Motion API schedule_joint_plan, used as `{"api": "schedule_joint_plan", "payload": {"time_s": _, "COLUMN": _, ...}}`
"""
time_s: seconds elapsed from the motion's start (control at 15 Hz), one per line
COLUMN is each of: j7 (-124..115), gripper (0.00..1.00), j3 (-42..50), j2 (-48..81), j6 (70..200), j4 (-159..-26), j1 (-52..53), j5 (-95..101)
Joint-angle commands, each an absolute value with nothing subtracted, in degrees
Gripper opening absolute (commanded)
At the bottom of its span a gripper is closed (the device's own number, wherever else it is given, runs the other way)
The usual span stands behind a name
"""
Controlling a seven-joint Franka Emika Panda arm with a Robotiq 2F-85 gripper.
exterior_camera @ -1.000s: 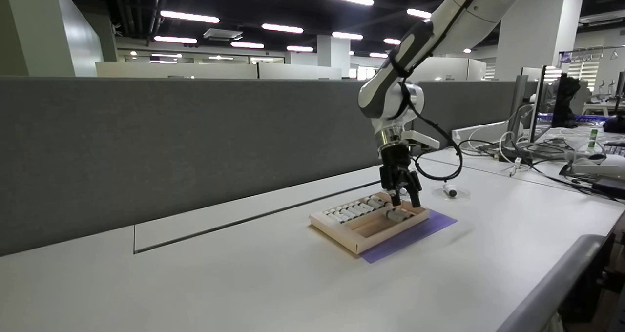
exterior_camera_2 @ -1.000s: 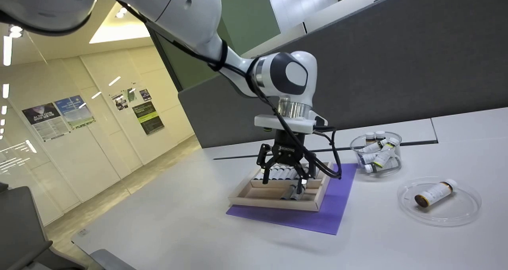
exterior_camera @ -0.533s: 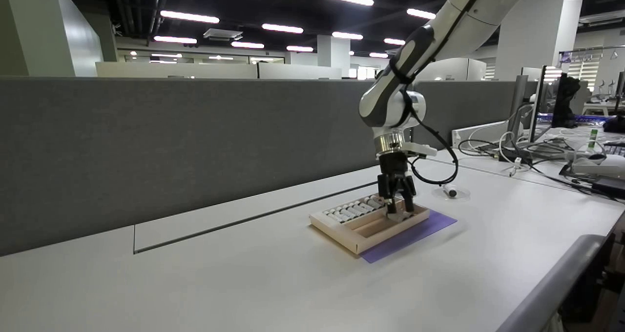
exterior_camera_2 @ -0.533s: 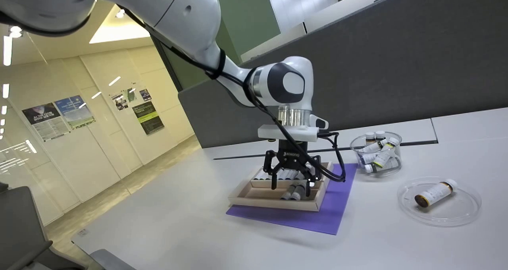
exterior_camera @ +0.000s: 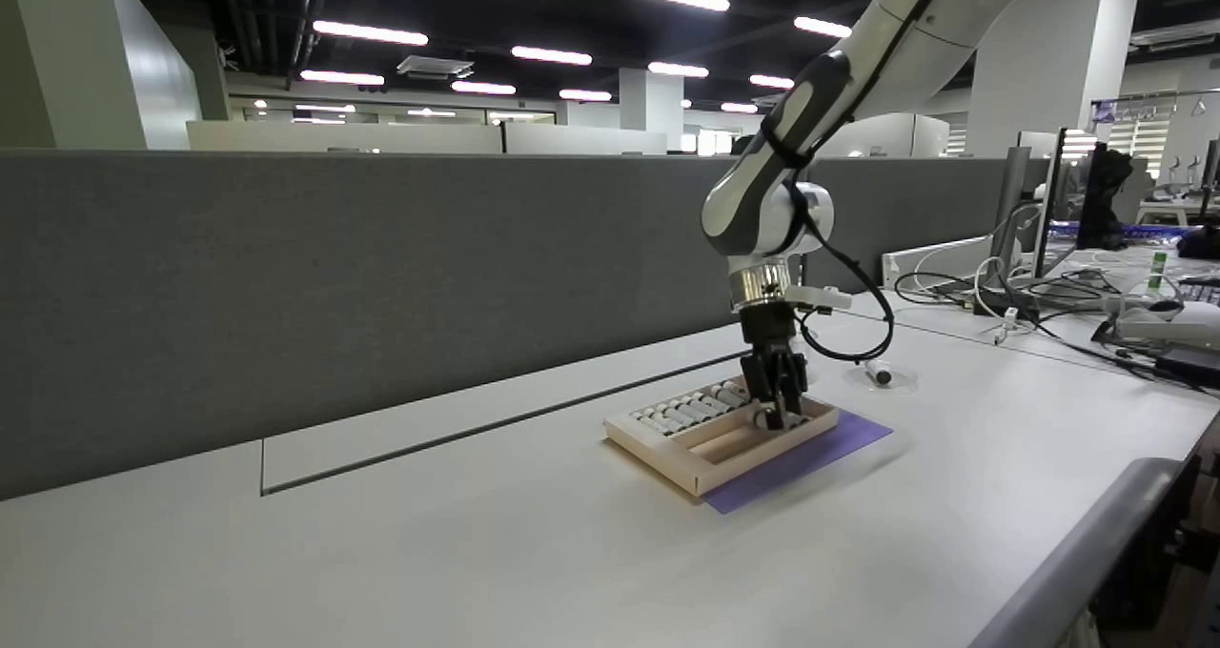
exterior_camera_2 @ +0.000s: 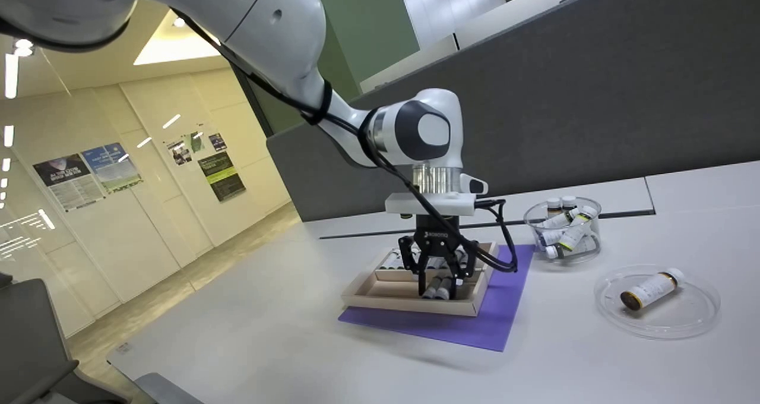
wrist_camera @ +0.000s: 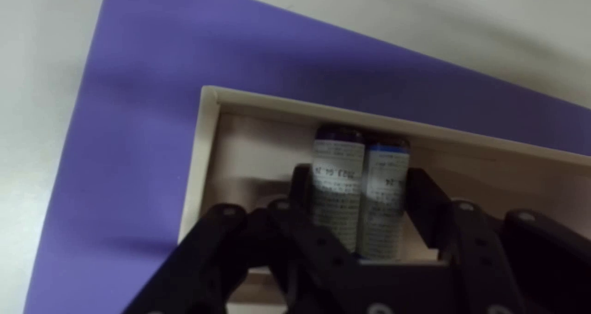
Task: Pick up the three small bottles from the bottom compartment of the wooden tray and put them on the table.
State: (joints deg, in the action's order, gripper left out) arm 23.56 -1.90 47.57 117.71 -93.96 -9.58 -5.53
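Where everything rests: white desk [exterior_camera: 410,553], running up to a grey partition [exterior_camera: 362,295].
Mat [exterior_camera_2: 497,321]: purple, flat on the desk.
Tray [exterior_camera: 658,457]: light wood, over the mat, with a row of vials [exterior_camera: 688,411] in one compartment.
Pincer [exterior_camera_2: 439,290]: down inside the compartment beside that row, neither wide nor fully together; its two fingers look clamped on two bottles [wrist_camera: 339,184], one finger touching each outer side in the wrist view.
Bottles: between the fingertips, lying side by side in the tray, bases toward its outer rim; the right one in the wrist view has a blue band near its base.
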Motion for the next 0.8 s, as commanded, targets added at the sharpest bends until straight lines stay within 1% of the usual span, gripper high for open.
{"api": "schedule_joint_plan", "payload": {"time_s": 0.0, "j7": 23.3, "gripper": 0.24, "j3": -2.5, "j2": 45.4, "j6": 118.8, "j4": -96.7, "j1": -9.9, "j5": -5.1}}
{"api": "schedule_joint_plan", "payload": {"time_s": 0.47, "j7": 23.6, "gripper": 0.23, "j3": -3.5, "j2": 44.6, "j6": 116.8, "j4": -95.7, "j1": -10.7, "j5": -6.6}}
{"api": "schedule_joint_plan", "payload": {"time_s": 0.73, "j7": 26.0, "gripper": 0.23, "j3": -6.2, "j2": 41.2, "j6": 109.9, "j4": -93.0, "j1": -12.3, "j5": -11.0}}
